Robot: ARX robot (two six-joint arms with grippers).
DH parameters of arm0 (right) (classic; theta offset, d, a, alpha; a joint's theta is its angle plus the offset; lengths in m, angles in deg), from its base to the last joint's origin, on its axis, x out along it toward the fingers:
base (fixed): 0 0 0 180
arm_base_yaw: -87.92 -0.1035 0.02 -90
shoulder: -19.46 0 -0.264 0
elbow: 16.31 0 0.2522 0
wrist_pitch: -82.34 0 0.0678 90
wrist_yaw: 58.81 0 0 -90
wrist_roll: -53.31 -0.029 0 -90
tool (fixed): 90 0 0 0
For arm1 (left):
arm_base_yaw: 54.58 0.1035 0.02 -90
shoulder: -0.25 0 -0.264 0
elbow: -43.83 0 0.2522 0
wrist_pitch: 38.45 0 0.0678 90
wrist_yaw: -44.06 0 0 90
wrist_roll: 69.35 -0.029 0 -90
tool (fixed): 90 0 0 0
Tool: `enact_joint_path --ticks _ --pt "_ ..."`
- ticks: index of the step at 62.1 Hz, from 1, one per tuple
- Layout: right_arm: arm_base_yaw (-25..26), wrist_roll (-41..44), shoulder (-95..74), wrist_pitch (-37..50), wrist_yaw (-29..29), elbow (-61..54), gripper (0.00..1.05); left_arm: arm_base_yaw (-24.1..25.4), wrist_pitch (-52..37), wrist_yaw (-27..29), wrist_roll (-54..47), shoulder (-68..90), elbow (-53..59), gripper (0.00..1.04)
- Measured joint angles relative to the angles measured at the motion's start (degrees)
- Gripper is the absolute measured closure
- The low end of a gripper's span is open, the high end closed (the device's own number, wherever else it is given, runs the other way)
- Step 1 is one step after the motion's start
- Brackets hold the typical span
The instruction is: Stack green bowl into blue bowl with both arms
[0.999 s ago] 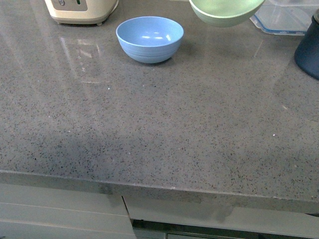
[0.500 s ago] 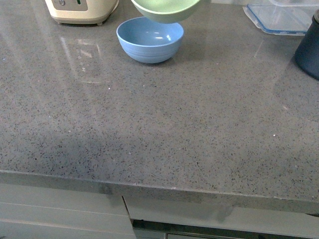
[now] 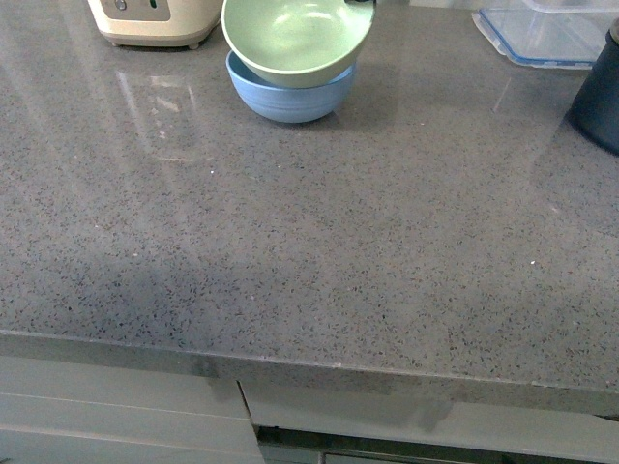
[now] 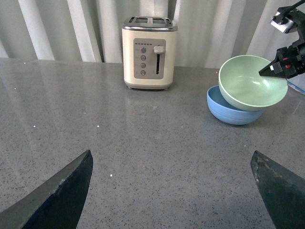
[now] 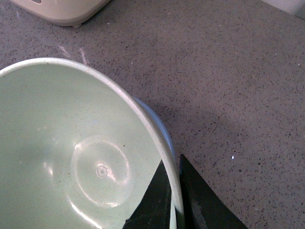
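The green bowl is tilted and sits over the blue bowl at the back of the counter, covering most of its opening. My right gripper is shut on the green bowl's rim, one finger inside and one outside; a sliver of the blue bowl shows beneath. In the left wrist view the green bowl leans on the blue bowl, with the right gripper at its rim. My left gripper is open and empty, out of the front view, well short of the bowls.
A cream toaster stands left of the bowls, also in the front view. A clear lidded container and a dark navy pot are at the back right. The counter's front edge runs across below.
The green bowl has moved left and down, from above the back right to resting tilted over the blue bowl.
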Motion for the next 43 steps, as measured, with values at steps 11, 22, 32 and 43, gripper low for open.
enact_joint_path --ticks 11,22,32,43 --pt "-0.4 0.0 -0.7 0.6 0.2 1.6 1.03 0.0 0.0 0.0 0.0 0.0 0.0 0.07" --pt "-0.8 -0.2 -1.5 -0.6 -0.3 2.8 0.88 0.0 0.0 0.0 0.0 0.0 0.0 0.07" --pt "-1.1 -0.5 -1.8 -0.7 -0.3 2.8 0.58 0.0 0.0 0.0 0.0 0.0 0.0 0.07" --pt "-1.0 -1.6 -1.1 0.2 -0.7 1.4 0.28 0.0 0.0 0.0 0.0 0.0 0.0 0.07"
